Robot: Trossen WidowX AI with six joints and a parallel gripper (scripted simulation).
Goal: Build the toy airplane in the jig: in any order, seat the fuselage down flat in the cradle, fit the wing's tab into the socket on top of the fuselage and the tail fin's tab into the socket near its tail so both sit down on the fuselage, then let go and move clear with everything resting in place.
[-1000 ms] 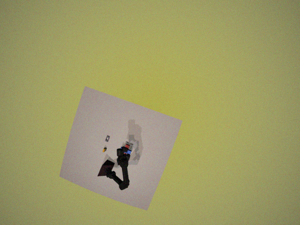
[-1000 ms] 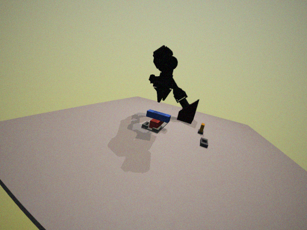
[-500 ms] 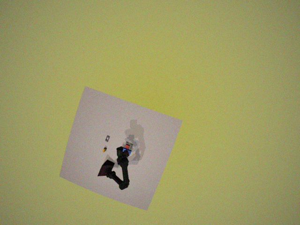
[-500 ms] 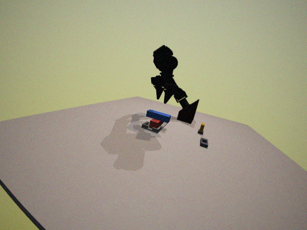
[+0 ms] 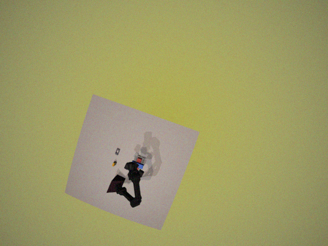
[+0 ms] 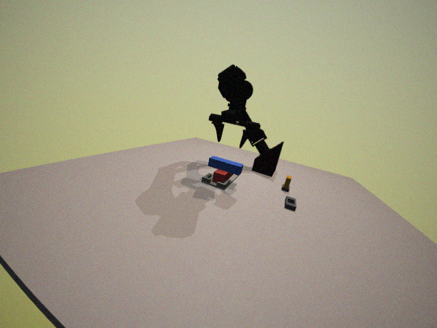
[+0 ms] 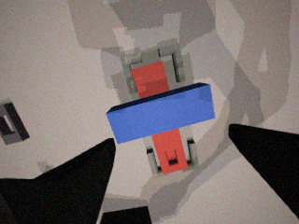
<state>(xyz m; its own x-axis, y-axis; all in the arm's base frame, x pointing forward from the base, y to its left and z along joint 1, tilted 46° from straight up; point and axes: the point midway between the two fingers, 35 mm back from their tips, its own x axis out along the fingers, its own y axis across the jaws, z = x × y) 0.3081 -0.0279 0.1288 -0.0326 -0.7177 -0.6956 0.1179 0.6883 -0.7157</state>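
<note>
The red fuselage (image 5: pixel 139 160) (image 6: pixel 219 175) (image 7: pixel 169 144) lies lengthwise in the grey cradle (image 6: pixel 206 178) (image 7: pixel 192 156) and looks flat. The blue wing (image 6: pixel 225 165) (image 7: pixel 161 113) lies crosswise on top of it; its tab and socket are hidden, so I cannot tell how far down it sits. The tail socket (image 7: pixel 173 161) shows open and empty. The orange tail fin (image 5: pixel 113 163) (image 6: pixel 287 181) stands upright on a dark base, away from the cradle; it is not in the wrist view. My gripper (image 6: pixel 229 144) (image 7: pixel 171 136) is open and empty above the wing, touching nothing.
A small grey block with a dark opening (image 5: pixel 117 151) (image 6: pixel 290 203) (image 7: pixel 15 122) stands near the tail fin. The arm's dark base (image 5: pixel 116 183) (image 6: pixel 268 162) is on the same side of the cradle as the tail fin. Arm shadows fall across the cradle and table.
</note>
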